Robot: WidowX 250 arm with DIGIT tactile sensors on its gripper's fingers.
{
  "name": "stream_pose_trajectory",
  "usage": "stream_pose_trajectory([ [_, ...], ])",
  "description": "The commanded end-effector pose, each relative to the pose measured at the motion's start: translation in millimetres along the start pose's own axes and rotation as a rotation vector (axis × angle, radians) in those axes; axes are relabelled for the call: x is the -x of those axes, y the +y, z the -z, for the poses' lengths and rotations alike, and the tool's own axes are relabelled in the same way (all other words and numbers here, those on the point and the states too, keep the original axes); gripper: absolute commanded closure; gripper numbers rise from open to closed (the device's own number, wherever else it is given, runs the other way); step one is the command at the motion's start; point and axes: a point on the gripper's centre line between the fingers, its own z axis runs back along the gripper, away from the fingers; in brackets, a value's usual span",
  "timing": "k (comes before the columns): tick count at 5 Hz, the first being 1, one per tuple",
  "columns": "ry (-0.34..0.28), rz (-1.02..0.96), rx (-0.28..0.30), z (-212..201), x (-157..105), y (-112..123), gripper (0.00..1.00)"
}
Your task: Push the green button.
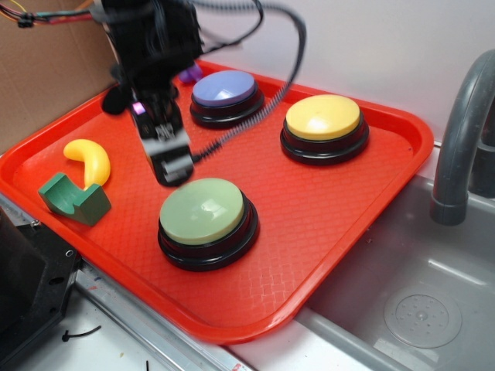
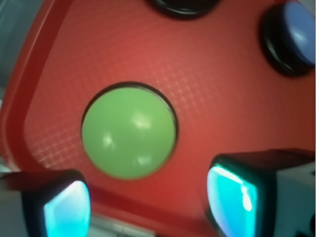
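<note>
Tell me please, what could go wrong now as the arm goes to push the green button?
1. The gripper hangs beside the green button, toward its far-left edge, so a straight descent may hit the red tray or only the dome's rim.
2. The fingers look spread; they might straddle the dome instead of pressing it.

We see a tray point(image 1: 363, 201) resting on the counter point(image 1: 116, 340), with a sink point(image 1: 418, 301) to its right and a faucet point(image 1: 464, 131) rising behind that sink. Three large buttons sit on the tray. The green button point(image 1: 203, 210) lies nearest the front edge, about midway across. Behind it slightly to the right sits a second button point(image 1: 224, 89), and behind it to the right a third button point(image 1: 323, 117). At the tray's left end we find a curved toy point(image 1: 91, 161), with a notched block point(image 1: 75, 199) just in front of it, touching. The gripper point(image 1: 172, 164) hangs above the tray, just behind and left of the green button.
</note>
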Motion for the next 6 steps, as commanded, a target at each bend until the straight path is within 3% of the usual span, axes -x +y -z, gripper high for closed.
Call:
stream_pose_trajectory([
  [1,-0.069,-0.069,0.028,-33,10,4,0.00],
  [6,-0.103,-0.083,0.027,-58,8,10,0.00],
])
